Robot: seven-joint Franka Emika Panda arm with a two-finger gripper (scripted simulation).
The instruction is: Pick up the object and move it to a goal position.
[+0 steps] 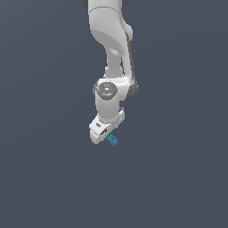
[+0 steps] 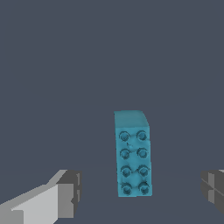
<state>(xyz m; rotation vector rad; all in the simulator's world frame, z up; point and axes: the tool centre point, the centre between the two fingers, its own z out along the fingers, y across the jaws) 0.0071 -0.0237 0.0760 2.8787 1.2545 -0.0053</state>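
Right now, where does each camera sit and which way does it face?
Exterior view: off the arm, its exact position unknown, facing the white arm reaching down over the plain grey floor; the gripper sits just above the teal brick.
Wrist view: on the wrist, looking down past the two grey fingers, spread wide apart, at the brick lying studs-up between them.
Shared: the brick, the gripper and the floor.

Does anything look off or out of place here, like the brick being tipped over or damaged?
Nothing stands out. The teal brick lies flat on the plain grey surface, studs up and undamaged, between the fingers of the open gripper; neither finger touches it. Nothing else shows.
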